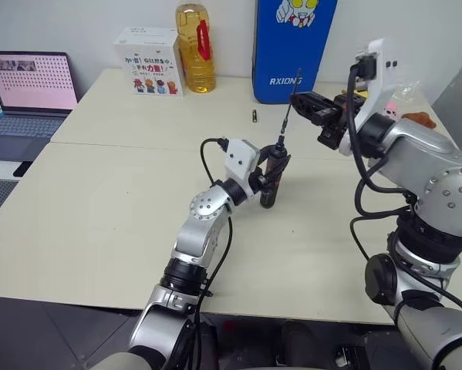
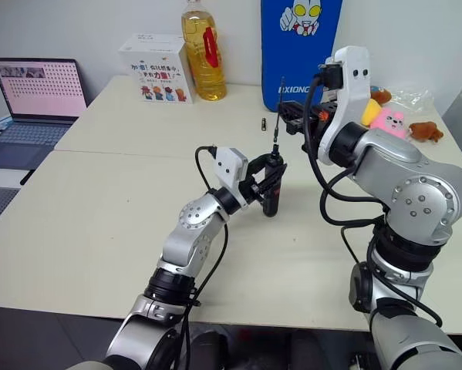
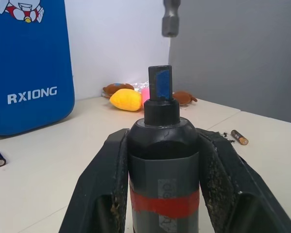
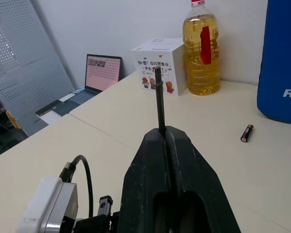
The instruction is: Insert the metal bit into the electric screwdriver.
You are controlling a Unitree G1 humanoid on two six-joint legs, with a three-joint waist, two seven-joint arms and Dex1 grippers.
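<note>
place: office-like test room | evidence: pale tables (image 1: 99,223); open laptop (image 1: 26,96); perforated wall panel (image 4: 26,63); plain walls

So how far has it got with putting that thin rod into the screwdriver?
Both pickups look done: the left claw grips the electric screwdriver nose-up, and the right claw pinches the metal bit. Now the bit's end hangs just above the nose, apart from it. Left: lowering it into the socket.
</note>
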